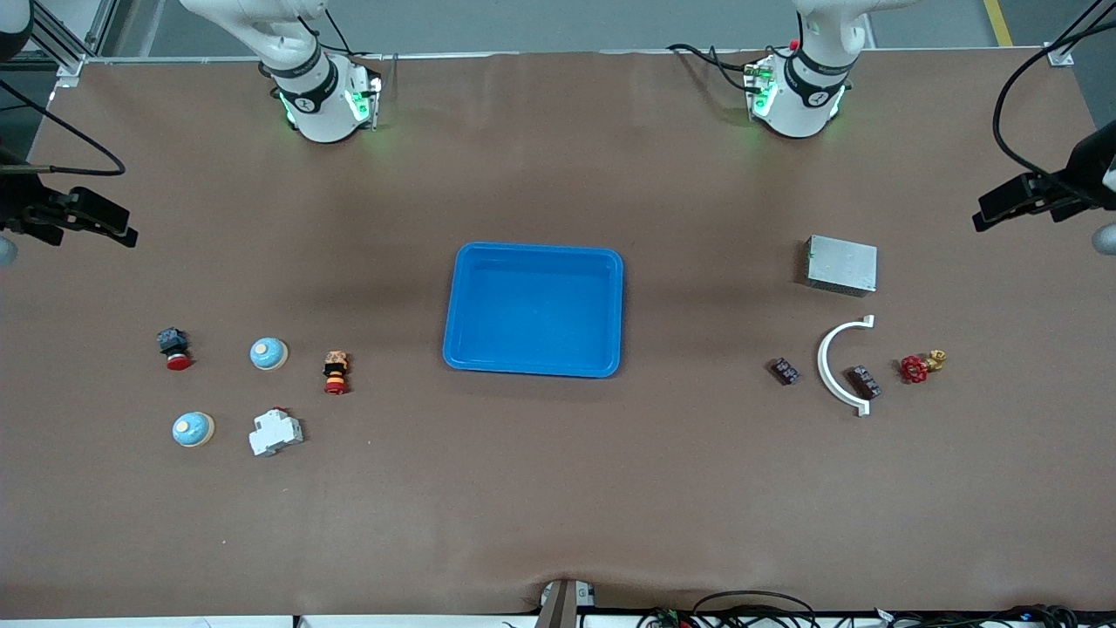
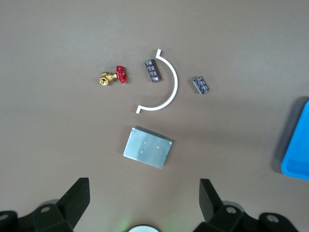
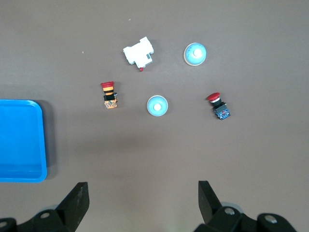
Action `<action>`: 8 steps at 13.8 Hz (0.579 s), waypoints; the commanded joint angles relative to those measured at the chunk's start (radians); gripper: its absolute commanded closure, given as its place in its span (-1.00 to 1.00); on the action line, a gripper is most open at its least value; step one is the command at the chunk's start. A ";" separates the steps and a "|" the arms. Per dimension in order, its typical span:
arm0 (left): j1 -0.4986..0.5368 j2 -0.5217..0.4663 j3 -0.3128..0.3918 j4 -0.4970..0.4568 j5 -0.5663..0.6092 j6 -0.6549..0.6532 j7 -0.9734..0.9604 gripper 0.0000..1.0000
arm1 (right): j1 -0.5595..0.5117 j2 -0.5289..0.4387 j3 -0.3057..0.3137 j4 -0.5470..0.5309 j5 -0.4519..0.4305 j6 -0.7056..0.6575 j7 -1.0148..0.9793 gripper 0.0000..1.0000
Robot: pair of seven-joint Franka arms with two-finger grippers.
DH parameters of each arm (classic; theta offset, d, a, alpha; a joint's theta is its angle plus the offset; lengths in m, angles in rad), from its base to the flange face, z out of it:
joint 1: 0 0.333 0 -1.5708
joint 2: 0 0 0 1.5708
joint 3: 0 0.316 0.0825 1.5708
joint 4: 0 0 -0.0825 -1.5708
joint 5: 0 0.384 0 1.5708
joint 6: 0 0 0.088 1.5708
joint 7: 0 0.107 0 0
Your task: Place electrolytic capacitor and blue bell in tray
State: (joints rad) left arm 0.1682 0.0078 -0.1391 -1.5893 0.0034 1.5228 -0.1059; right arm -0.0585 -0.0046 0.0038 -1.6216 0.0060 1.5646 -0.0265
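The bright-blue tray [image 1: 534,250] lies empty at the table's middle; its edge shows in the left wrist view [image 2: 291,150] and the right wrist view [image 3: 43,140]. Two blue bells [image 1: 268,353] [image 1: 193,429] sit toward the right arm's end, also in the right wrist view [image 3: 157,105] [image 3: 195,53]. Two small dark rectangular parts [image 1: 785,372] [image 1: 864,382] lie toward the left arm's end; I cannot tell if either is the capacitor. My left gripper [image 2: 145,186] is open and empty, high over the table by the grey box. My right gripper [image 3: 143,186] is open and empty, high over bare table. Both show in the front view.
A grey metal box [image 1: 840,265], a white curved bracket [image 1: 833,362] and a red-handled brass valve [image 1: 921,365] lie toward the left arm's end. Two red push-buttons [image 1: 174,347] [image 1: 336,372] and a white breaker [image 1: 275,432] lie among the bells.
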 commanded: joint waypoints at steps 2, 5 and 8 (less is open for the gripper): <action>0.030 -0.025 -0.007 -0.131 -0.002 0.123 -0.003 -1.00 | 0.037 0.035 -0.002 0.002 0.008 -0.011 -0.006 -1.00; 0.034 -0.011 -0.007 -0.199 0.001 0.201 -0.005 -1.00 | 0.037 0.049 -0.002 -0.001 0.008 -0.009 0.007 -1.00; 0.033 -0.005 -0.005 -0.274 0.001 0.296 -0.018 -1.00 | 0.055 0.078 -0.002 0.000 0.005 -0.011 -0.004 -1.00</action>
State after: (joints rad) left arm 0.1950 0.0157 -0.1390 -1.8126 0.0034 1.7660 -0.1086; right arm -0.0170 0.0562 0.0035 -1.6223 0.0061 1.5600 -0.0261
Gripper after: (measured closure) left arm 0.000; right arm 0.000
